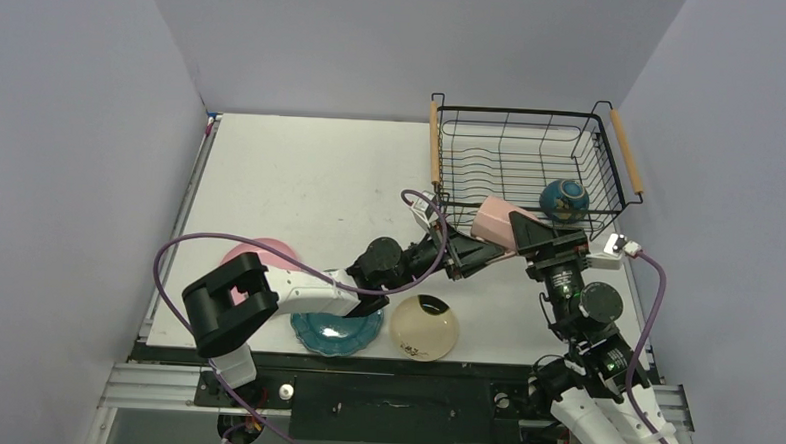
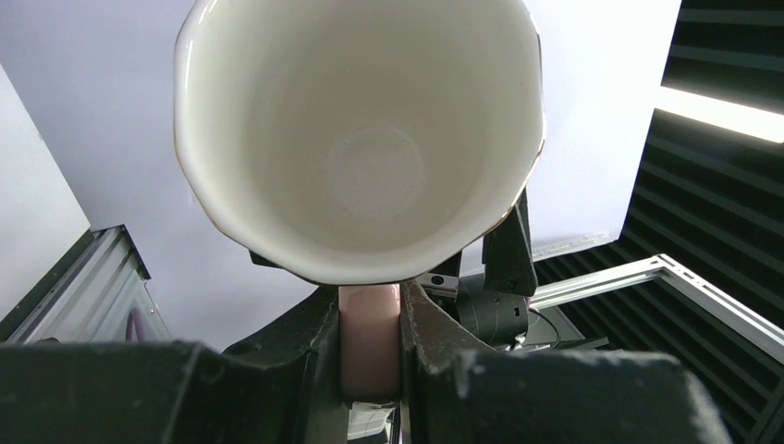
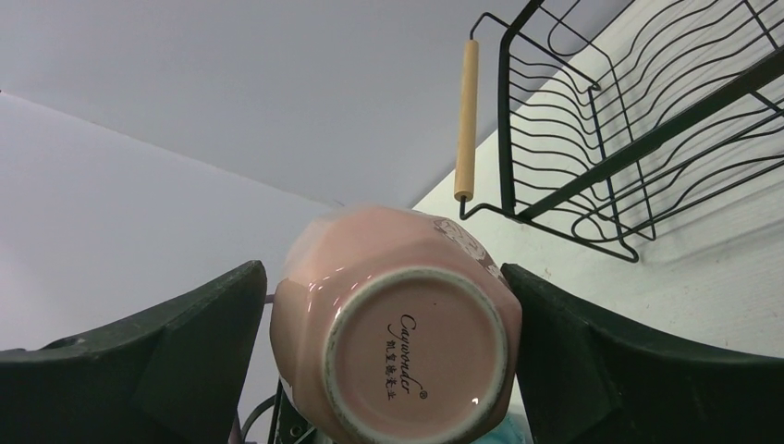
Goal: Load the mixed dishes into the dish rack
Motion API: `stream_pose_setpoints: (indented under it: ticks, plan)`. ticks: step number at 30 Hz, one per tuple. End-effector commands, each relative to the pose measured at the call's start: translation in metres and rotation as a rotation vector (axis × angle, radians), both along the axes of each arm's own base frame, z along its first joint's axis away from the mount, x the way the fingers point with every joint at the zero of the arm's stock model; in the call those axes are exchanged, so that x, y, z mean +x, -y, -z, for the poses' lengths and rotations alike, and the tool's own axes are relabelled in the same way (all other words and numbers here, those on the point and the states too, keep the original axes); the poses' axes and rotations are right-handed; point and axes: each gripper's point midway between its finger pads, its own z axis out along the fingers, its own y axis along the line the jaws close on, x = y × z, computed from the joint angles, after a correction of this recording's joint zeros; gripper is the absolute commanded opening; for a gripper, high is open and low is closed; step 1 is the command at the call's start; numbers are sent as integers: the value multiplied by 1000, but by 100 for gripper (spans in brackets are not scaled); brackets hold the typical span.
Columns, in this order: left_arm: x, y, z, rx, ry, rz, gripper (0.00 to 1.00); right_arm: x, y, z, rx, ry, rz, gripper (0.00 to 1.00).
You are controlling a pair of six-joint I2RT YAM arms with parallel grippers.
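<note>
My left gripper is shut on the handle of the pink cup and holds it in the air just in front of the dish rack. The left wrist view looks into the cup's white inside, with the handle pinched between the fingers. My right gripper is open, its jaws standing on either side of the cup's base. The dark-teal bowl lies in the rack's near right corner. The pink plate, teal scalloped plate and cream dish lie on the table.
The rack's wooden handle and wire front show beyond the cup in the right wrist view. The left arm crosses over the pink plate and the teal plate's edge. Grey walls enclose the white table.
</note>
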Motion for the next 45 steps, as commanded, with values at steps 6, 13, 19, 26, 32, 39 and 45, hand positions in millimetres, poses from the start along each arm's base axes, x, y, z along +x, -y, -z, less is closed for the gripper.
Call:
stream_pose_setpoints:
  ticks: [6, 13, 19, 26, 32, 39, 45]
  plan:
    - [-10, -24, -75, -216, 124, -21, 0, -2, -10, -34, 55, 93, -48, 89]
    - [-9, -23, -73, -195, 141, -30, 0, -6, -15, -35, 52, 99, -80, 92]
    - [-9, -23, -72, -181, 161, -41, 0, -5, -23, -37, 62, 115, -113, 78]
    - [-9, -23, -67, -142, 181, -43, 0, -9, -20, -47, 89, 142, -111, 0]
    - [-1, -20, -49, -64, 138, -26, 5, -5, -18, -47, 133, 117, -88, 0]
    - [3, -26, -40, -22, 143, 33, 53, 0, -11, -52, 151, 115, -47, 0]
    - [7, -42, -29, 55, 174, 8, 76, 8, -9, -55, 175, 110, -13, 0]
